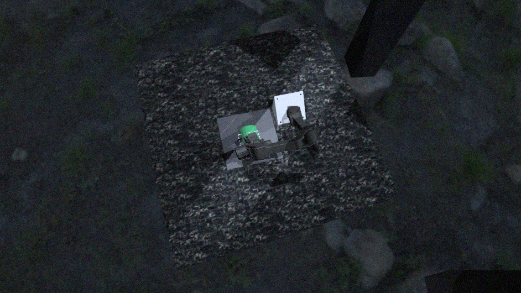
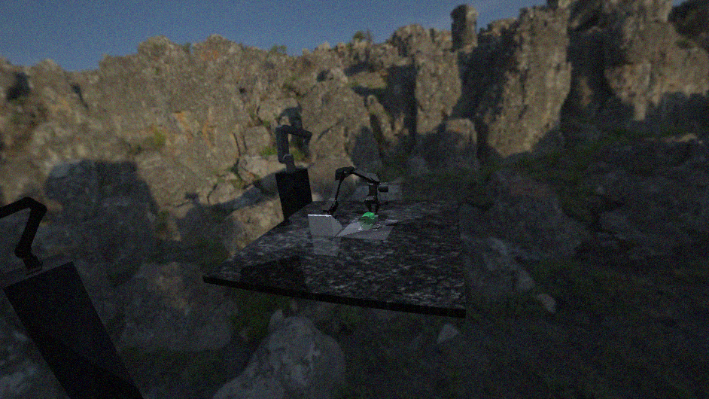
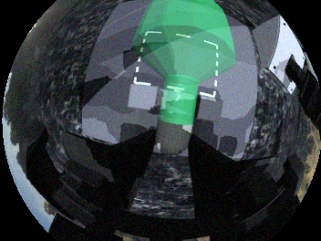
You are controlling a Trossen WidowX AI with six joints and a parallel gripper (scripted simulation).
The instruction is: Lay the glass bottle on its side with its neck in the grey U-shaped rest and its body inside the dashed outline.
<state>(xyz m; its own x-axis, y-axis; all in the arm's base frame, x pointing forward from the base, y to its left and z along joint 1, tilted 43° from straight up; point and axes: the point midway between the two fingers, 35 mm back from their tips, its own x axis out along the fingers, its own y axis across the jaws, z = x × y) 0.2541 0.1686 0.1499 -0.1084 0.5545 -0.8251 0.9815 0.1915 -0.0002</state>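
Rocky cliffs under a dusky blue sky, with dim stony ground, form your background. Worktop (image 1: 203,214) (image 2: 396,272) (image 3: 52,91): dark speckled stone, patched with shadow.

Item: grey sheet (image 1: 233,125) (image 2: 381,234) (image 3: 102,50), lying on the worktop and bearing a white dashed outline (image 1: 239,135) (image 2: 360,228) (image 3: 217,64).

Item: white block (image 1: 284,103) (image 2: 324,225) (image 3: 286,47), beside the sheet.

Item: U-shaped rest (image 3: 142,96), grey, its two uprights seen either side of the bottle's neck in your wrist view; whether the neck touches it, you cannot tell.

Item: glass bottle (image 1: 249,130) (image 2: 367,217) (image 3: 186,41), translucent green, over the sheet, its neck towards the gripper and its body across the outline in your wrist view. Whether the body touches the sheet, you cannot tell.

Item: gripper (image 1: 250,139) (image 2: 369,212) (image 3: 173,137), yours, partly open, its dark fingers closed on the bottle's neck.

Item: two black pedestals (image 1: 379,40) (image 2: 294,193), standing off the worktop, each carrying another arm.
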